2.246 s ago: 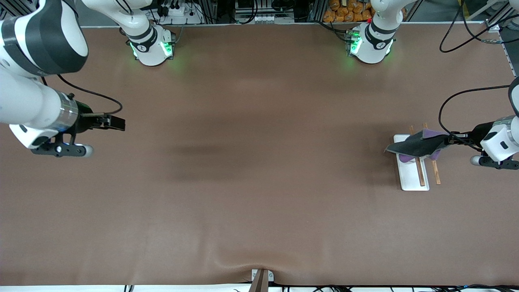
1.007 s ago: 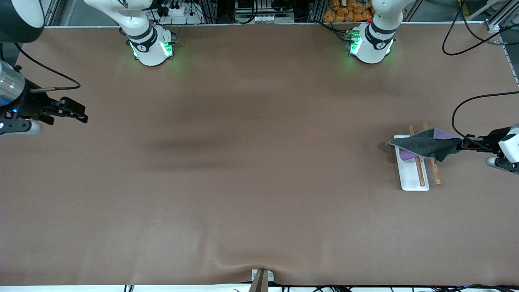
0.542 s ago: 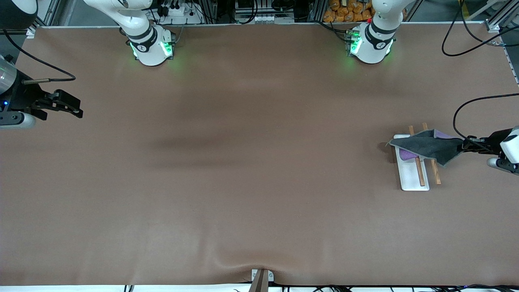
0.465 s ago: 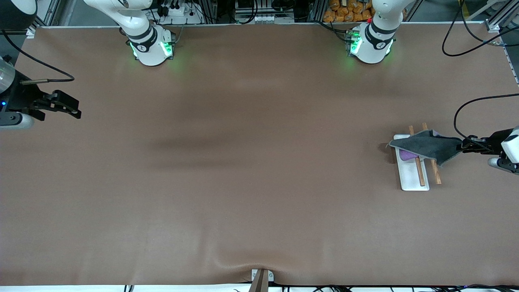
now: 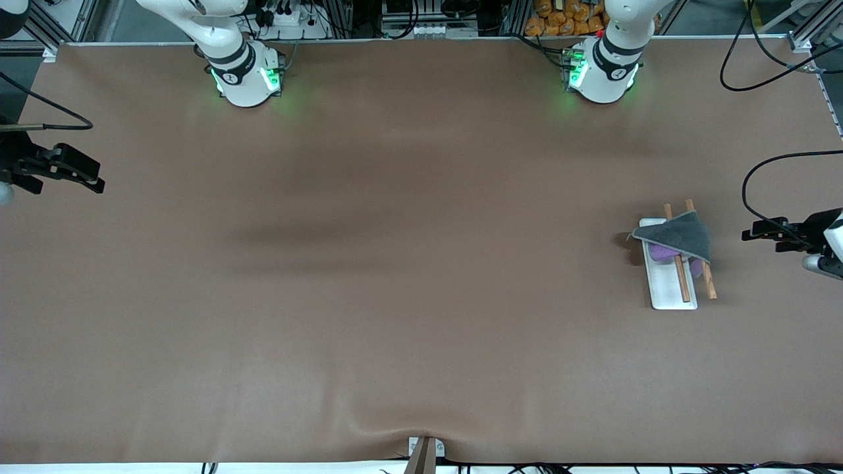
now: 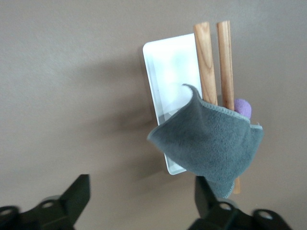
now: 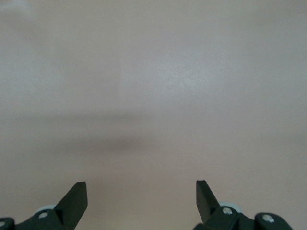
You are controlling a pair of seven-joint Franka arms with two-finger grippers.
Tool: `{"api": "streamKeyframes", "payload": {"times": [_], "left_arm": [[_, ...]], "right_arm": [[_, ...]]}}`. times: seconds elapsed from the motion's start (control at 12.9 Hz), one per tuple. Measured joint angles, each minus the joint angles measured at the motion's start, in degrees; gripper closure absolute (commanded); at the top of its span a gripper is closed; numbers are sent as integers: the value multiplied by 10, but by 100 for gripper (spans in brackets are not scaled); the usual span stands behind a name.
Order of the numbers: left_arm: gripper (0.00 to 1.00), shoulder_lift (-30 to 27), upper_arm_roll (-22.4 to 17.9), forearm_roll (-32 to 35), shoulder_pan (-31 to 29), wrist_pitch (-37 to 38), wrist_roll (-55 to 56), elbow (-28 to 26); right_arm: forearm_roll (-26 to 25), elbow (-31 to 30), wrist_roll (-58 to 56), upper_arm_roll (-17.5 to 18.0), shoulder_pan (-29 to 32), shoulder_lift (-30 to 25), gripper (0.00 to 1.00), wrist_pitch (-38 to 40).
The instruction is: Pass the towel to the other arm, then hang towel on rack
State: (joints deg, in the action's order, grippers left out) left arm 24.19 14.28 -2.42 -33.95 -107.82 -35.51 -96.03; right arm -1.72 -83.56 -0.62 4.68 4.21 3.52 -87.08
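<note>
The towel (image 5: 678, 238) hangs folded over the rack's two brown rods (image 5: 706, 283), dark grey face up, with a bit of purple showing beneath. The rack's white base (image 5: 668, 293) lies on the table toward the left arm's end. My left gripper (image 5: 757, 236) is open and apart from the towel, a short way off at that end of the table. In the left wrist view the towel (image 6: 211, 143) covers one end of the rods (image 6: 206, 57) and base (image 6: 170, 67), and my left gripper (image 6: 140, 186) holds nothing. My right gripper (image 5: 92, 179) is open at the right arm's end; the right wrist view shows my right gripper (image 7: 141, 189) over bare table.
Brown table mat (image 5: 408, 276) spreads between the two arms. Both arm bases (image 5: 247, 76) stand along the table's edge farthest from the front camera. A black cable (image 5: 751, 191) loops above the table by the left arm. A small bracket (image 5: 425, 451) sits at the nearest edge.
My left gripper opened, let go of the towel and drew back from the rack. The towel settled onto the rods. My right gripper drifted farther toward its end of the table.
</note>
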Motion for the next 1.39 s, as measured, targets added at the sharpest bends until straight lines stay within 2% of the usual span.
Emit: {"api": "streamKeyframes", "payload": {"times": [0.23, 0.39, 0.7, 0.93, 1.16, 1.39], "left_arm": [[0, -10, 15, 0, 0, 1, 0, 23], [0, -34, 41, -1, 1, 10, 24, 34], [0, -99, 103, -1, 2, 70, 141, 51], [0, -115, 153, -1, 2, 135, 263, 87], [0, -134, 204, -1, 3, 157, 366, 106], [0, -176, 228, 0, 4, 188, 450, 108]], "right_arm": [[0, 0, 0, 0, 0, 0, 0, 0], [0, 1, 0, 1, 0, 0, 0, 0], [0, 5, 1, 4, -1, 0, 0, 0], [1, 7, 1, 4, -1, 0, 0, 0], [2, 13, 1, 5, -1, 0, 0, 0], [2, 16, 1, 5, -1, 0, 0, 0]]}}
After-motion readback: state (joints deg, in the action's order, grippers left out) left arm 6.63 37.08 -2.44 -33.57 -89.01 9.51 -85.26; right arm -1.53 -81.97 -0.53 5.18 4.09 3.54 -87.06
